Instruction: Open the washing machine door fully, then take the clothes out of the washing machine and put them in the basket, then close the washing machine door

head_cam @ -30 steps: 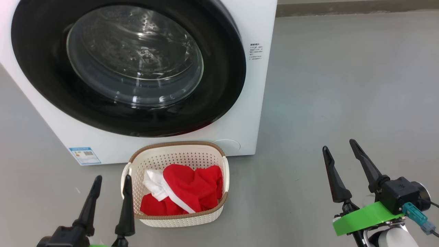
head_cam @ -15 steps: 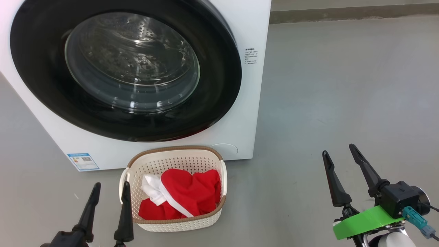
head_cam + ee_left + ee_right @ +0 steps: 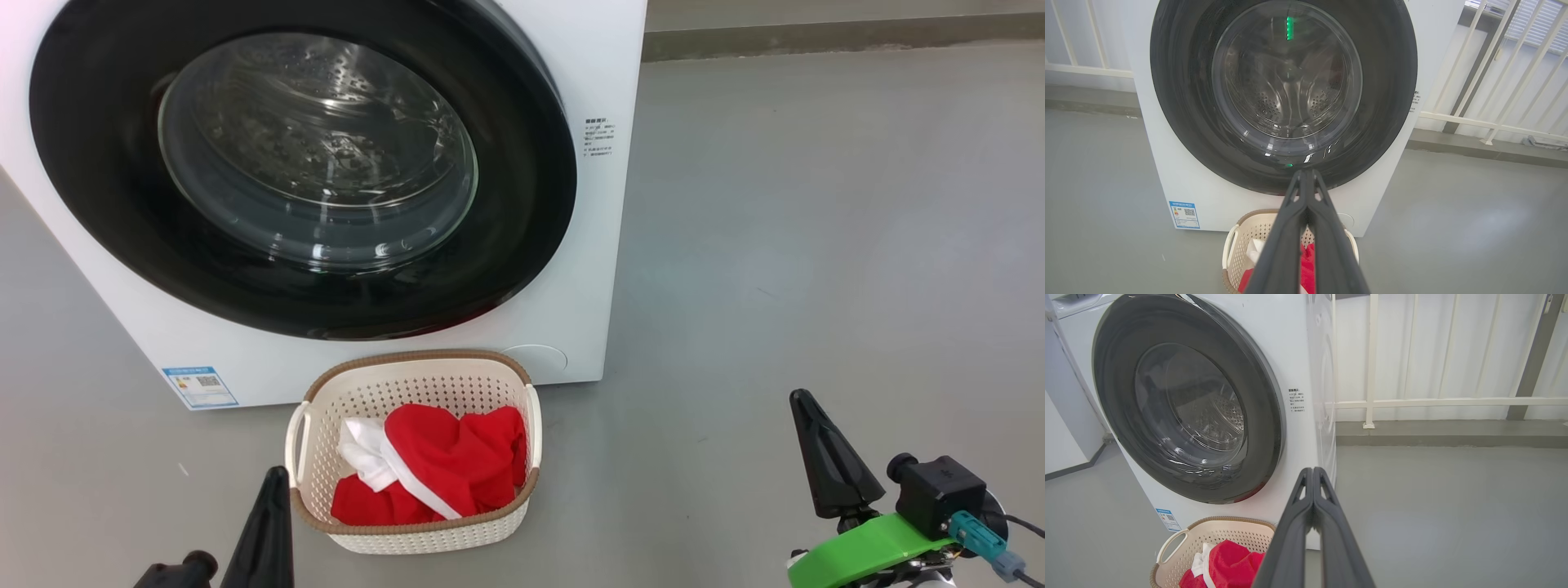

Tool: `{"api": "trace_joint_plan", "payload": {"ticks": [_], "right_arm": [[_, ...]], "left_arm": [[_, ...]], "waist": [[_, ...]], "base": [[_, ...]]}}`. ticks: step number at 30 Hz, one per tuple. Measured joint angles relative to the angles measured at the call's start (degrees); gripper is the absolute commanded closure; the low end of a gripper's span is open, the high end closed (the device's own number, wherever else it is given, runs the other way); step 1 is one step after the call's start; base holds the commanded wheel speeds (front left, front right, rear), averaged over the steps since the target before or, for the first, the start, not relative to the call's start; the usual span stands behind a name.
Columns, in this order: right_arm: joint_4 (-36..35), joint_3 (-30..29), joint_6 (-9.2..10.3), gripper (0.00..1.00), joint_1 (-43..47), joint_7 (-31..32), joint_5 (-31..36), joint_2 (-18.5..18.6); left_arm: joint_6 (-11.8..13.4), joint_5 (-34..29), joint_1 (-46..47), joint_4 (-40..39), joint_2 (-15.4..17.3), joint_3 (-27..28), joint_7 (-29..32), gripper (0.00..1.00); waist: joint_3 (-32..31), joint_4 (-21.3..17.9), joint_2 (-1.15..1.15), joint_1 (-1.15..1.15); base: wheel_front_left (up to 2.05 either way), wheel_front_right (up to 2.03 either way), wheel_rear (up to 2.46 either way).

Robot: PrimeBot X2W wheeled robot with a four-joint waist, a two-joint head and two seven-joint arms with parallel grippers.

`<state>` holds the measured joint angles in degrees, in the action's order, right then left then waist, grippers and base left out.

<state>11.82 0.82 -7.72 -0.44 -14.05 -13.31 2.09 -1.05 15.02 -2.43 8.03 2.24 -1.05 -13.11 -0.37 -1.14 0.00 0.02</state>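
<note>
One washer (image 3: 600, 245) on the grey floor (image 3: 816, 245), close to the kerb at the floor's far edge. One round door (image 3: 522, 212), black-rimmed, shut flush against the washer's front, steel drum (image 3: 1290, 98) visible through its glass. One basket (image 3: 416, 357) on the floor just before the washer, below the door. One red-and-white bundle of clothes (image 3: 457, 465) inside the basket, below its rim. Two labels on the washer: blue label (image 3: 200, 386) at the front's lower left corner, text label (image 3: 598, 137) at its right edge. One round cap (image 3: 535, 358) low on the front, partly behind the basket rim. White railing (image 3: 1372, 375) beyond the kerb. Left gripper (image 3: 276, 482) just beside the basket's left side; right gripper (image 3: 804, 408) well apart to the right, green band (image 3: 865, 547) at its base. Fingers of each pressed together, pinching nothing.
</note>
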Motion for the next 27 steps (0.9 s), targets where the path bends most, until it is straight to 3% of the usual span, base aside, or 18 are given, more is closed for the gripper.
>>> {"api": "trace_joint_plan", "payload": {"ticks": [27], "right_arm": [[0.7,-0.6,0.0,1.0,-0.1,4.0,-18.2,0.4]], "left_arm": [[-1.1,17.1,0.4,1.5,0.0,1.0,4.1,1.0]], "waist": [[0.2,0.3,0.0,-0.01]], "base": [[0.0,0.0,0.0]]}}
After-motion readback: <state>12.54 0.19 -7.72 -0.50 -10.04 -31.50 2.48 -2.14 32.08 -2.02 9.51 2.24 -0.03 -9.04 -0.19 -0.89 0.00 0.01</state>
